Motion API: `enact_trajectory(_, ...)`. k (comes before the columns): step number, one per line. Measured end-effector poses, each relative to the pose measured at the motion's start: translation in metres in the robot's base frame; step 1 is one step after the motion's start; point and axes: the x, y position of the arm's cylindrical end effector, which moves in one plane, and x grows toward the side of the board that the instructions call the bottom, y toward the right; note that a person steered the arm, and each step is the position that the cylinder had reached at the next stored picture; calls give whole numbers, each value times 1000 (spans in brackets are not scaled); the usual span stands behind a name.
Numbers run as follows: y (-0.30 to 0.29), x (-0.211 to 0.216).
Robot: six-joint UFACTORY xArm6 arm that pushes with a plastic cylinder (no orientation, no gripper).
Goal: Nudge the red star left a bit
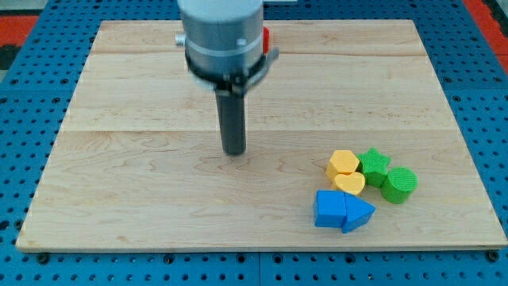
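Six blocks are countable in full on the wooden board (159, 199), all clustered toward the view's lower right. A seventh item, the red star (267, 36), shows only as a small red sliver at the view's top, just to the right of the arm's grey housing (221, 32), which hides most of it; its shape cannot be confirmed from what is visible.

My tip (234, 151) moves just over the board left of centre, at the end of the dark rod. There is no gripper on this arm, so no open or closed state applies. The tip stands well below the red sliver in the view and well apart from the cluster, touching no block.

Cluster detail: a yellow hexagonal block (343, 162) sits touching a yellow heart (349, 183) just below it. A green star (373, 165) lies just to the right of the yellow pair, and a green cylinder (400, 184) sits at the cluster's right edge, touching or nearly touching the star. Below these, a blue cube (329, 209) and a blue triangular block (358, 212) press together side by side.

The board lies on a blue perforated surface (24, 119).
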Motion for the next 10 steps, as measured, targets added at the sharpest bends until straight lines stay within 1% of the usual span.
enact_trajectory(1,54,-72)
enact_trajectory(2,112,-134)
enact_trajectory(3,108,-196)
enact_trajectory(4,81,-247)
enact_trajectory(5,41,-259)
enact_trajectory(6,-2,-260)
enact_trajectory(7,-27,-260)
enact_trajectory(10,3,-260)
